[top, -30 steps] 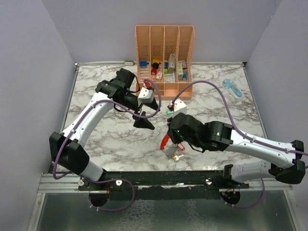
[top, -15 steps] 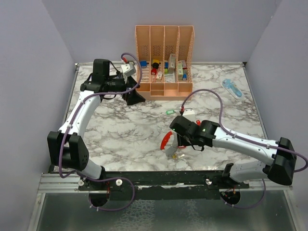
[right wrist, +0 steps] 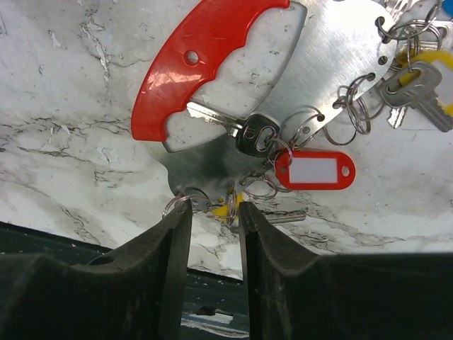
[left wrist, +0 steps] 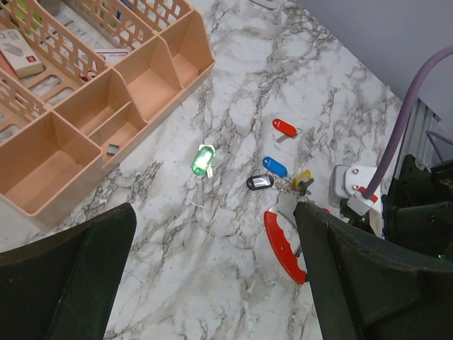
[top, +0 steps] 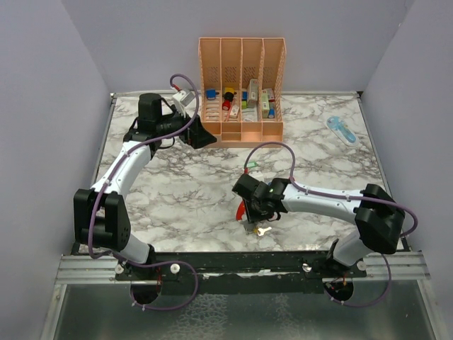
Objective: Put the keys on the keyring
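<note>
The keyring (top: 242, 210), a red curved handle (right wrist: 205, 57) on a flat metal plate (right wrist: 333, 49), lies near the table's front edge. Small wire rings on the plate carry a red tag (right wrist: 315, 170), a black-headed key (right wrist: 253, 134) and a yellow-headed key (right wrist: 425, 71). My right gripper (right wrist: 210, 209) points down at the plate's lower edge, jaws a narrow gap apart. A wire ring and a yellow key head (right wrist: 230, 207) sit at its tips. Loose green (left wrist: 203, 160), red (left wrist: 284, 127), blue (left wrist: 274, 166) and black (left wrist: 260, 182) keys lie behind the keyring. My left gripper (top: 204, 136) hangs open and empty by the organizer.
A peach slotted organizer (top: 243, 85) with small coloured items stands at the back centre. A blue pen-like tool (top: 342, 130) lies at the back right. The black front rail (top: 241, 258) runs just beyond the keyring. The right arm's purple cable (top: 272, 152) loops above the green key.
The left arm swung from the table's middle back to the organizer's left corner. The right gripper came down over the keyring, and its jaws went from shut to slightly apart.
</note>
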